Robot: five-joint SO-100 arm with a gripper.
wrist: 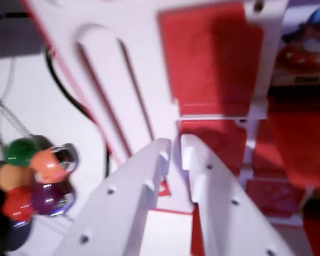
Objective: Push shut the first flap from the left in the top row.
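At the bottom centre of the wrist view, the white gripper point(176, 146) reaches up into frame, its two jaws standing slightly apart with a narrow gap between the tips. Nothing is held between them. Whether the tips touch the board cannot be told, as the picture is blurred.

Directly beyond the tips lies a white game board point(144, 48) with a red edge, set at a slant across the view. A long raised white ridge point(114, 90) runs diagonally down the board toward the left jaw.

Just beyond the right jaw sits a large red flap point(213, 58), lying flat in its white frame. Below it, just beside the right jaw tip, is a second red flap point(221, 141), partly hidden by that jaw. A third red flap point(274, 194) sits lower toward the wrist view's right. Which of these is the first in the top row cannot be told from this view.

On the white surface at the wrist view's left lies a cluster of coloured balls point(34, 178), green, orange, red and purple, well apart from the gripper. A black cable point(64, 85) curves along the board's red edge.
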